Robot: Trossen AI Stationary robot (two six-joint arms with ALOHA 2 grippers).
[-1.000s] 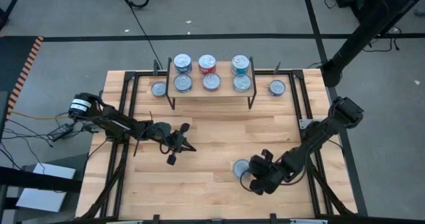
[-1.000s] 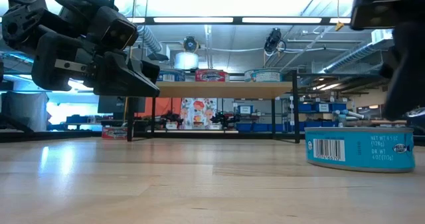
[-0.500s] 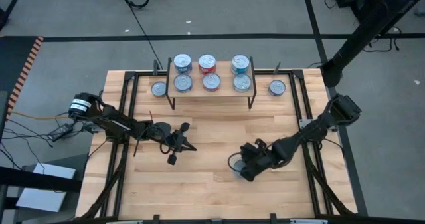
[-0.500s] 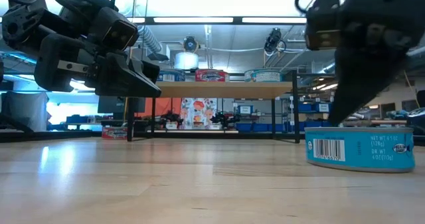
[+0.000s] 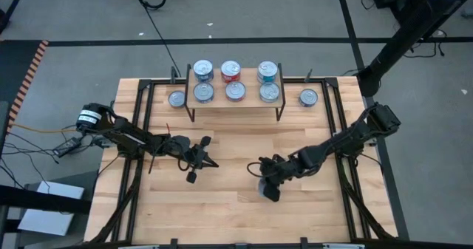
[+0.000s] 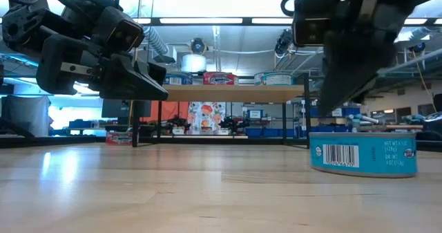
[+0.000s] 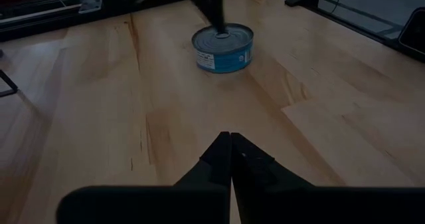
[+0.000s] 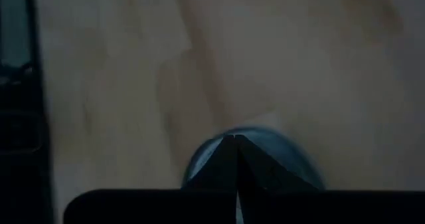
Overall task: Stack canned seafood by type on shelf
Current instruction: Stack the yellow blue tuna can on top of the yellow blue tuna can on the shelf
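Observation:
A teal-labelled tin [image 7: 223, 48] stands flat on the tabletop right of centre, also in the low view [image 6: 362, 153]. My right gripper [image 7: 219, 26] is shut, its tips down on the tin's top. In the high view it [image 5: 264, 175] covers most of the tin. My left gripper [image 5: 214, 165] is shut and hovers above the table left of centre, pointing at the tin, touching nothing. The shelf [image 5: 235, 103] stands at the far edge. It carries several tins in blue, red and teal. My right gripper touches the tin's silver top [image 7: 229, 36] with the tips of its shut fingers [image 8: 236, 151]. The fingers slant down from the table's right side. The tin stays upright with its base on the table.
One loose tin [image 5: 176, 99] stands on the table left of the shelf and another [image 5: 308, 97] right of it. Black frame rails [image 5: 145, 123] run along the table's sides. Bare wood lies between the two grippers and toward the near edge.
My right gripper has swung toward the table's left, from beside the tin's near right side to over it, tipping further down and staying shut. The tin has slid a little toward the table's left and remains flat.

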